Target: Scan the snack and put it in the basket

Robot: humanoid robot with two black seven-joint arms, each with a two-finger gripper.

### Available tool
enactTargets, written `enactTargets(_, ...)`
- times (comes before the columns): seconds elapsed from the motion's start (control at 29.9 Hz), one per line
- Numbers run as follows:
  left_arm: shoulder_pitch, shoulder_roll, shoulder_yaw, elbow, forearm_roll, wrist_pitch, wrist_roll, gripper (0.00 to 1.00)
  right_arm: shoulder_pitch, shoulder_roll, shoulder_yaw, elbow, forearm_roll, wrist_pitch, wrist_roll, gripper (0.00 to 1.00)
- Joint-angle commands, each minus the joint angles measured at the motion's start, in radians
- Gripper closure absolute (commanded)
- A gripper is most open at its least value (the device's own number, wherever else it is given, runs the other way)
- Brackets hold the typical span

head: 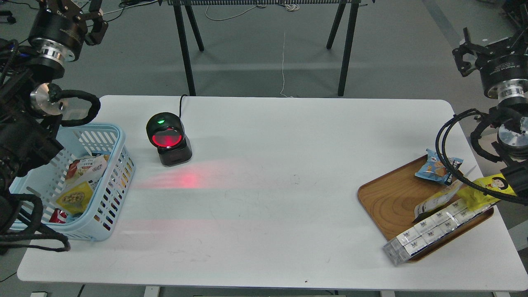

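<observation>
Snack (75, 198) lying inside basket (108, 194), long axis tilting diagonally. Left gripper (80, 14) hanging well above, nearer arm, fingers apart, holding nothing. Right gripper (464, 57) far off, fingers apart, holding nothing.

A white table (288, 173) carries a light blue basket (117, 165) at its left edge, a black barcode scanner (169, 140) glowing red nearby, and a wooden tray (392, 202) at right.
</observation>
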Motion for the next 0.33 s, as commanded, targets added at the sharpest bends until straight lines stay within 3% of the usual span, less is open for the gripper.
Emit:
enactTargets(0.0,0.025,-0.019,-0.016,0.003,-0.073,-0.001,0.025,0.00,0.001,0.013,0.009,-0.002,0.000,-0.001,0.004,0.01)
enactTargets(0.3,0.063,-0.071,-0.008,0.001,-0.212,-0.001,0.045,0.00,0.001,0.014,0.005,-0.017,0.000,-0.003,0.004,0.01)
